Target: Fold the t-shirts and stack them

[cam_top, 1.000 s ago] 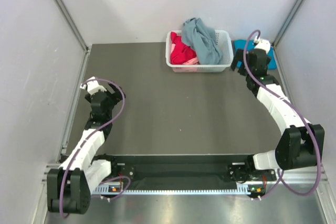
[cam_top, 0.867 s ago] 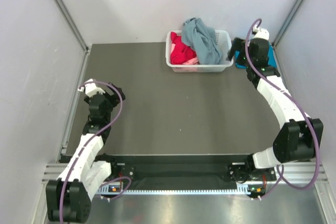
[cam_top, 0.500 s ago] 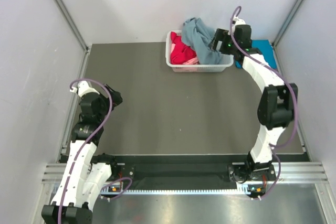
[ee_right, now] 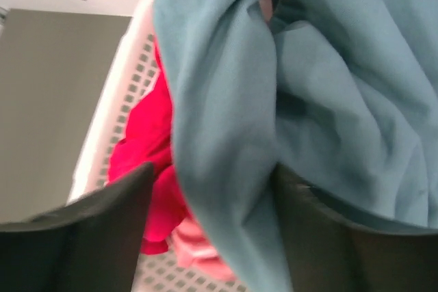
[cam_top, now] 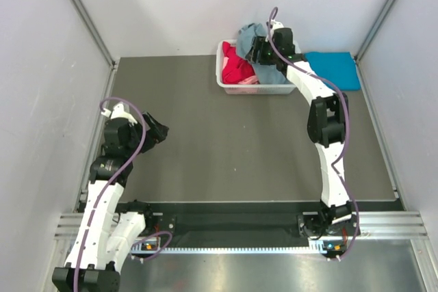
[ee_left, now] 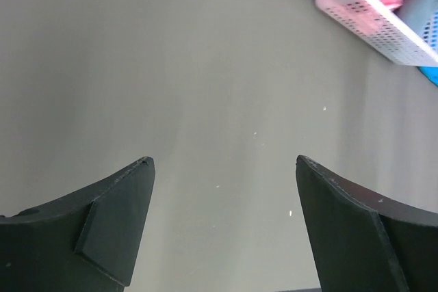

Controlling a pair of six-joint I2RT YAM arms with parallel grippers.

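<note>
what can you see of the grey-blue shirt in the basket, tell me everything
The dusty grey-blue t-shirt looks like soft matte cloth, unfolded and crumpled into thick folds. It is heaped on top of the pile in the white lattice basket, rising above the rim. It lies against a red shirt, with pink cloth lower down. One hanging fold sits between the wide-set fingers of the right gripper; whether they pinch it can't be told.
</note>
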